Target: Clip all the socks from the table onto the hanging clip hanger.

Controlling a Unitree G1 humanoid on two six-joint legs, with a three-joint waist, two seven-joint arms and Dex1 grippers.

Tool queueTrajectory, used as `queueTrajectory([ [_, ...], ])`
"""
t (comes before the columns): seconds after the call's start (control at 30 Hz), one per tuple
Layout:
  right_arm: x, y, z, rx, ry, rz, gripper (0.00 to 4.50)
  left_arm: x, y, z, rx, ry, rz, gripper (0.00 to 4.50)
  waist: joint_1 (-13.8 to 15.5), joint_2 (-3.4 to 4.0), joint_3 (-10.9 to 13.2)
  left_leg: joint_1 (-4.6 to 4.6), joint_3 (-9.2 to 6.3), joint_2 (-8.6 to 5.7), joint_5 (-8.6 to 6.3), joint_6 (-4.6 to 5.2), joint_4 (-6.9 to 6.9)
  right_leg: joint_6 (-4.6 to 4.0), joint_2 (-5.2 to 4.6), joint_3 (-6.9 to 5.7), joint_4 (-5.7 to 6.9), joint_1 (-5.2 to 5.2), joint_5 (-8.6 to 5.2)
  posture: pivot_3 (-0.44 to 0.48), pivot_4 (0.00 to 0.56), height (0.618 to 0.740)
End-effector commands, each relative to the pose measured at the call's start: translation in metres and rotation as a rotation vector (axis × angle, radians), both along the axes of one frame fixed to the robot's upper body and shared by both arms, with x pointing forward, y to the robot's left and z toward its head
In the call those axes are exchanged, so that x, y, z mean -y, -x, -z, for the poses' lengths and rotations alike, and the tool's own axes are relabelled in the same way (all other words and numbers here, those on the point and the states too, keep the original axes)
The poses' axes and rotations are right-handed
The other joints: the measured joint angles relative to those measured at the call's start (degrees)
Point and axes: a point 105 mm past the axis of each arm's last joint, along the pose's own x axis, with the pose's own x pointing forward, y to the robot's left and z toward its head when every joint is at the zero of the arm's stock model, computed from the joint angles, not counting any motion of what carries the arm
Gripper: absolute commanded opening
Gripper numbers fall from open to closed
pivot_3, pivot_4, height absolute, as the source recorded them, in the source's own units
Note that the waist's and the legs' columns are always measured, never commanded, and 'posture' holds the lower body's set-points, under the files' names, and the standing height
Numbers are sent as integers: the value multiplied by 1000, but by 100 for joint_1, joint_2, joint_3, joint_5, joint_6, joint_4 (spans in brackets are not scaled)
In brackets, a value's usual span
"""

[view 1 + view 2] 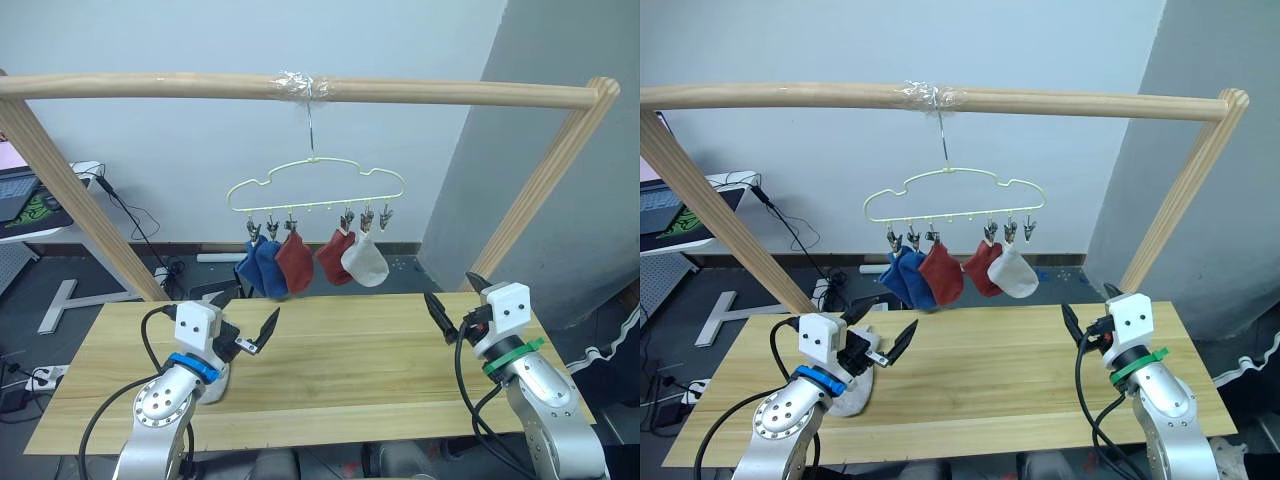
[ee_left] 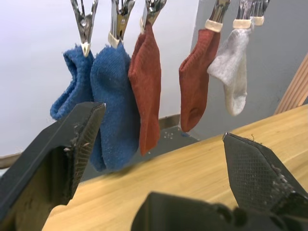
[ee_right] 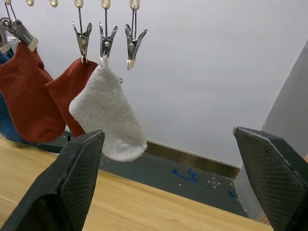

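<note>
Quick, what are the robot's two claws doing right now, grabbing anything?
Left gripper: open, holding nothing, above the table.
Right gripper: open, holding nothing.

Both arms are silver-grey metal with rounded joint housings. The left arm (image 1: 160,415) has a ring of small dark holes on its round housing and a blue band at the wrist; the right arm (image 1: 545,400) wears a green band there. Each wrist carries a white boxy block with two small dark dots. Black cables loop beside both forearms. The fingers (image 3: 72,187) are black, tapered, with cross-hatched inner pads.
</note>
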Motion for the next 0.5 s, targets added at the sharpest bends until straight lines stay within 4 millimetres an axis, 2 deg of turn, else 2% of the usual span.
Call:
queueTrajectory([
  [0.03,3,-4,-9,35,9,9,4500,0,0,-18,76,14,3,4451,0,1,1,0,0,0,0,0,0,0,0,0,0,0,0,28,67,705],
  [0.23,-4,-8,-16,62,-8,-24,4500,-3,7,-16,67,5,24,4451,6,6,4,-1,0,1,-1,0,-2,-4,0,0,-1,-2,-3,45,74,705],
  [0.33,-10,-11,-20,74,-14,-42,3919,-3,8,-16,63,5,32,4500,23,8,5,-1,-2,1,0,0,-3,-4,0,-2,-1,-2,-3,50,75,705],
  [0.4,-12,-13,-22,79,-11,-46,3272,-2,8,-16,62,4,41,4500,24,9,6,-1,0,1,0,0,-3,-4,0,1,-1,-3,-3,50,75,705],
  [0.5,-14,-15,-24,83,-8,-46,3272,2,9,-17,65,2,66,4500,33,9,6,-1,-1,1,0,0,-3,-4,0,0,-1,-3,-3,53,76,705],
])
